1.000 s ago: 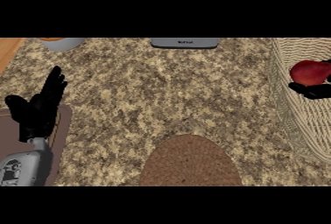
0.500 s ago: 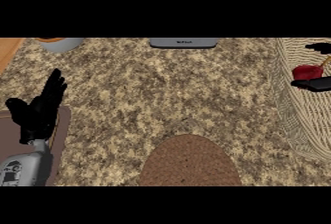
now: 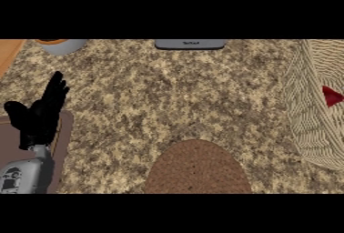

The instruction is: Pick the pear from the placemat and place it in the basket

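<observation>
Right hand gone from view, red pear [image 3: 332, 96] alone in basket [image 3: 310, 123]; left hand [image 3: 39, 119] spread, resting by brown placemat [image 3: 197, 168].

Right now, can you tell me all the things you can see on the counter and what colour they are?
Counter: one, speckled brown and beige, fills most of the view.
Basket: one, pale woven, at the right edge.
Pear: one, red, inside the basket, only a small part shows at the right edge.
Round mat: one, brown woven, bottom middle.
Flat mat: one, dull brown, lower left, under the left hand.
Bowl: one, grey with orange inside, top left, cut off by the edge.
Grey object: one, top middle; I cannot tell what it is.
Left hand: one, black, at the left, open with fingers up, resting.
Right hand: not in view.
</observation>
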Controlling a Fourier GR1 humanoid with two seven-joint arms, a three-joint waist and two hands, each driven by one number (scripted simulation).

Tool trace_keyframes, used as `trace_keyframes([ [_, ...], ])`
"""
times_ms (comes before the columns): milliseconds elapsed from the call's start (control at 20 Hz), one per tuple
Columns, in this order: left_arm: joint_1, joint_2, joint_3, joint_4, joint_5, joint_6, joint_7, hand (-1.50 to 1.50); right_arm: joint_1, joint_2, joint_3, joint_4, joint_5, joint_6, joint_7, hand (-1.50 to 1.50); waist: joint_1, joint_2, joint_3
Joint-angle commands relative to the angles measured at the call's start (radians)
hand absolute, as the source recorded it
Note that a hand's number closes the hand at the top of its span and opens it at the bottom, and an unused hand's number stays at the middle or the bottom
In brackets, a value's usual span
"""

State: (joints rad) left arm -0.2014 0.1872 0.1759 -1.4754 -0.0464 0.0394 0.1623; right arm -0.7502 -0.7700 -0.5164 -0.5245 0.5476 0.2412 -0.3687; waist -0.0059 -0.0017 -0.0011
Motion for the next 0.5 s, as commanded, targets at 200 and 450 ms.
trace_keyframes([
  [200, -0.033, 0.012, 0.002, -0.031, 0.021, -0.016, 0.049, 0.0, 0.098, -0.199, -0.099, 0.181, -0.089, 0.18, -0.151, -1.5, 0.021, 0.008, 0.004],
  [450, 0.049, 0.014, -0.005, -0.075, 0.022, -0.039, 0.015, 0.0, 0.153, -0.303, -0.149, 0.259, -0.13, 0.275, -0.267, -1.5, 0.03, 0.009, 0.005],
])
